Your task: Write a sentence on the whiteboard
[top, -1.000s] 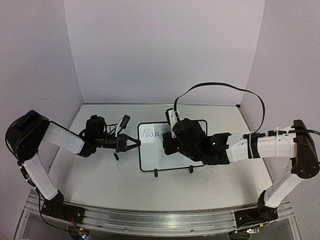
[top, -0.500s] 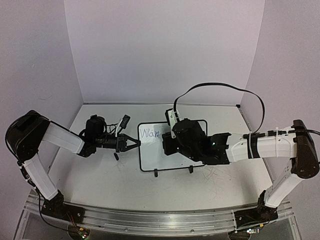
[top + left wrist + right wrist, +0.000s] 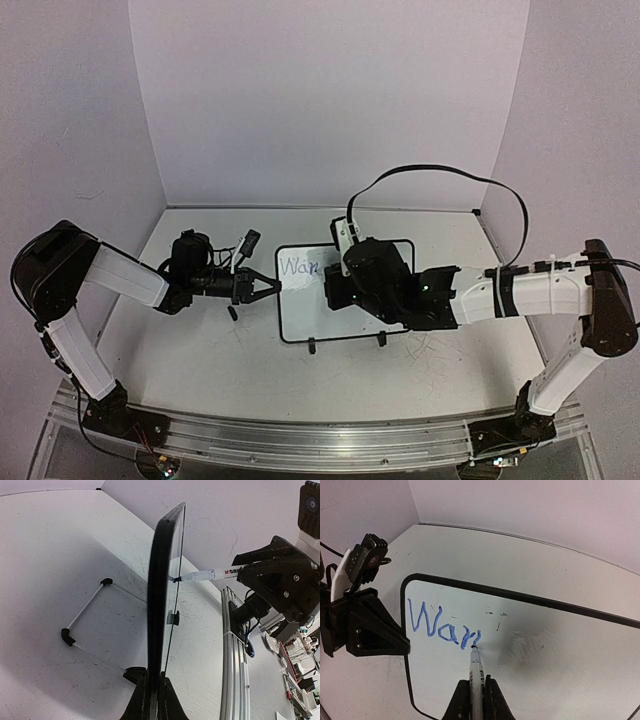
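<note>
**A:** Where was the whiteboard when you checked in?

**B:** I saw the whiteboard (image 3: 300,315) near the middle of the table (image 3: 200,370), between my two arms. It was propped on its small black feet (image 3: 312,347) and tilted back, so its face showed to the overhead camera.

**A:** And the jaws?

**B:** My left gripper (image 3: 154,697) was clamped on the board's left edge. Through that wrist camera I looked straight along the black frame pinched between the fingers. My right gripper (image 3: 476,700) was closed tight on the marker (image 3: 476,672), whose barrel ran out between the fingers toward the board.

**A:** Was the tip down?

**B:** It was. I saw the tip touching the glossy surface at the right end of the writing, low on the last stroke.

**A:** How much of the sentence was there?

**B:** The sentence (image 3: 442,625) sat in the upper left corner of the board, in blue. I read "War", then a short stroke of a further letter where the tip rested. A few dark specks (image 3: 496,615) and a faint smear lay on the white to the right of it. A black cable (image 3: 440,172) looped above my right arm.
</note>
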`<state>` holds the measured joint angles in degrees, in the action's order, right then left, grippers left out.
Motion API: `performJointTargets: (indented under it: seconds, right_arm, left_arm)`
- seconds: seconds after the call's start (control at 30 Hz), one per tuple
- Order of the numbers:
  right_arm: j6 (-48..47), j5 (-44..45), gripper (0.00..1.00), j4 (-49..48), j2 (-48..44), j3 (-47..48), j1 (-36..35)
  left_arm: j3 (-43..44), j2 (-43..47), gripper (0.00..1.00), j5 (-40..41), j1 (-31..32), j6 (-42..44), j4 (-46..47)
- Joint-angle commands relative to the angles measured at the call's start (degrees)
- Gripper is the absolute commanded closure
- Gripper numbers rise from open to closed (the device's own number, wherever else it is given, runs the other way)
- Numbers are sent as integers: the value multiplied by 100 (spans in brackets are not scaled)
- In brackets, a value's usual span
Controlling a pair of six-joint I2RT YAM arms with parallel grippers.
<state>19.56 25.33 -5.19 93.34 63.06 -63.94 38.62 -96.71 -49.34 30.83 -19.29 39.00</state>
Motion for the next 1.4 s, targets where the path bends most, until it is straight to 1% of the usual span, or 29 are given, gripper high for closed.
performJointTargets:
  seconds: [0.0,0.5,1.0,1.37]
  right_arm:
    - [-49,336,100,-139,71,216,58]
    - [-129,505,100,-240,-39,241,99]
    - [-16,747,100,-198,-244,17,98]
    - [187,321,100,15,-141,-101,101]
  left_arm:
    - [170,147,100,-245,82,48,-7]
    - [200,132,100,-252,86,39,-5]
    - [203,112,100,-258,82,39,-14]
    - [198,124,100,-253,80,48,-11]
